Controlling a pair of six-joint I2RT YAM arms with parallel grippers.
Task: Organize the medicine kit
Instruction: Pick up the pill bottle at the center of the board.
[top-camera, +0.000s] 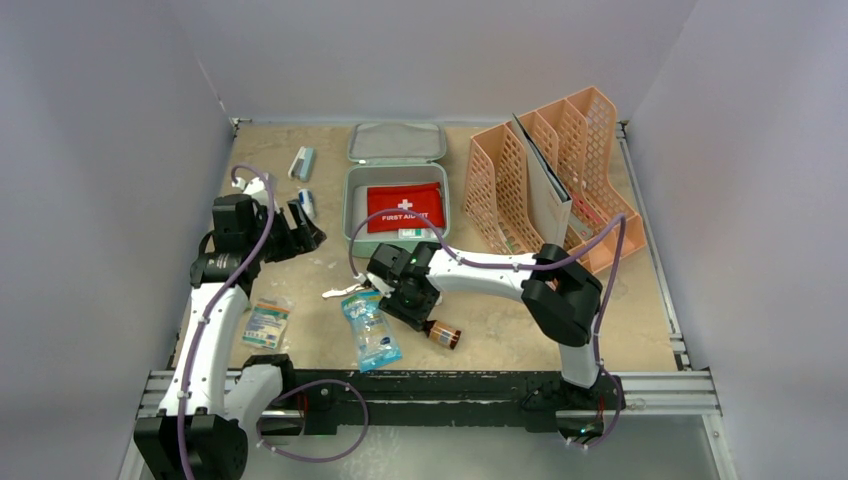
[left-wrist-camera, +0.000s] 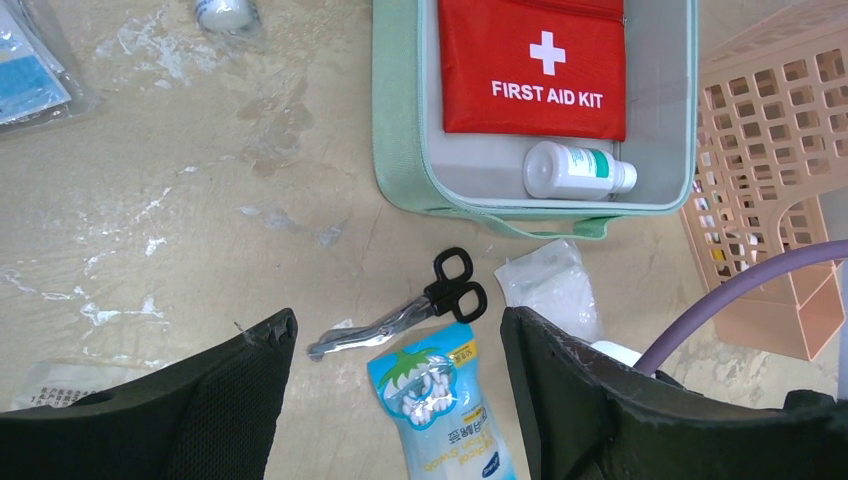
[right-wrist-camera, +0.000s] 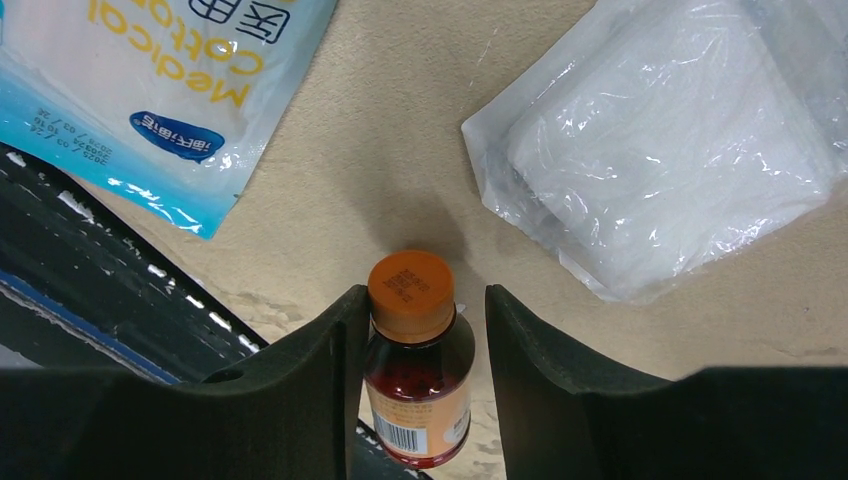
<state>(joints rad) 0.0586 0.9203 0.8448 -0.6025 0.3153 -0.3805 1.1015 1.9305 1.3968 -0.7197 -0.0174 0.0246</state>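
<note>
a: where is the medicine kit?
b: the medicine kit (top-camera: 350, 205) sits at the far middle of the bench (top-camera: 500, 340), open. its lid (top-camera: 396, 142) lies flat just behind it. inside are a red "first aid kit" pouch (left-wrist-camera: 535, 70) and a white bottle (left-wrist-camera: 578, 170) on its side along the near wall.
a: and the right tool?
b: the right tool (right-wrist-camera: 425, 295) is low over the bench, near the kit's front. its fingers (right-wrist-camera: 330, 370) stand on either side of a brown bottle (right-wrist-camera: 415, 385) with an orange cap, which lies on the bench. one finger touches the bottle and a thin gap shows at the other. so the fingers are apart, not clamped.
a: the left tool?
b: the left tool (left-wrist-camera: 398, 320) hangs above the bench to the left of the kit, fingers wide apart with nothing between them. its wrist view shows black-handled scissors (left-wrist-camera: 420, 305) and a blue cotton bag (left-wrist-camera: 440, 400). a clear gauze pack (left-wrist-camera: 550, 285) lies just beside the kit's near wall.
a: anything else?
b: a peach mesh rack (top-camera: 500, 190) stands to the right of the kit, and a flat packet (top-camera: 265, 323) lies near the bench's left edge.
</note>
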